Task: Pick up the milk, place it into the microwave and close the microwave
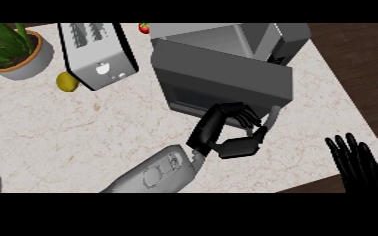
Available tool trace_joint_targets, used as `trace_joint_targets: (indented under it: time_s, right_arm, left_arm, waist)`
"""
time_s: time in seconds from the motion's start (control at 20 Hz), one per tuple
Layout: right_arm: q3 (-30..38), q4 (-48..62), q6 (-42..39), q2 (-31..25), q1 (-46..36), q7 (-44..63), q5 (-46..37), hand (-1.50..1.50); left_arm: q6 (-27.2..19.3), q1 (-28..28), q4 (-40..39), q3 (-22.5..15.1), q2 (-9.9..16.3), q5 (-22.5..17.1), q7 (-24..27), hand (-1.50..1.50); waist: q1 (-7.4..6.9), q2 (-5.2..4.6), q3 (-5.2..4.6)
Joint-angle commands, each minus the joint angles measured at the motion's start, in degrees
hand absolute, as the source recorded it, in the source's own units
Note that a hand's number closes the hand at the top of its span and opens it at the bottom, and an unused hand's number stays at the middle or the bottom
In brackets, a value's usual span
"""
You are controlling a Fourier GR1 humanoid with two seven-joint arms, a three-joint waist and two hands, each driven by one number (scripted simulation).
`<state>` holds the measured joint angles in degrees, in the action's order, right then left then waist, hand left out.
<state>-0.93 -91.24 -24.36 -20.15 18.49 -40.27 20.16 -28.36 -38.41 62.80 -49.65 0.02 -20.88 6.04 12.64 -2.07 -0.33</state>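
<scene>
Against the microwave door (221, 77), the left hand (230, 130) presses with curled, empty fingers, apparently to swing it shut, while the right hand (356, 161) rests open at the lower right edge.

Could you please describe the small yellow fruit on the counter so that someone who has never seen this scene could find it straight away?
Start at the potted plant in the counter's far left corner and the toaster beside it. The lemon lies on the marble counter between them, against the toaster's near left corner. It is the only yellow thing there; the other fruit, a red one, sits between the toaster and the microwave.
</scene>
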Motion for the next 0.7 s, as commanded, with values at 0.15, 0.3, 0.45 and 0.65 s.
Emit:
trace_joint_targets:
  time_s: [0.15, 0.3, 0.45, 0.65]
  right_arm:
    - [-1.43, -4.74, -4.88, -2.87, 1.09, 1.19, 2.82, -1.50]
    - [-1.64, -5.93, -4.83, -3.41, 0.68, 2.35, 3.82, -1.50]
    - [-1.97, -7.69, -5.05, -3.86, 0.90, 3.71, 5.41, -1.50]
    - [-1.77, -9.61, -4.80, -3.88, 1.22, 4.40, 7.37, -1.50]
  left_arm:
    - [-4.73, -6.18, -5.76, 4.91, -0.02, -6.53, 4.05, 1.50]
    - [-4.18, -8.61, -6.77, 7.30, -0.02, -9.68, 6.32, 1.50]
    - [-3.99, -10.45, -9.42, 8.39, -0.02, -12.03, 7.67, 1.50]
    - [-3.07, -12.87, -13.09, 10.66, -0.02, -14.45, 9.62, 1.50]
  waist:
    - [3.11, -0.90, -0.01]
    - [4.31, -1.64, -0.04]
    - [4.91, -1.86, 0.01]
    - [6.06, -2.43, 0.04]
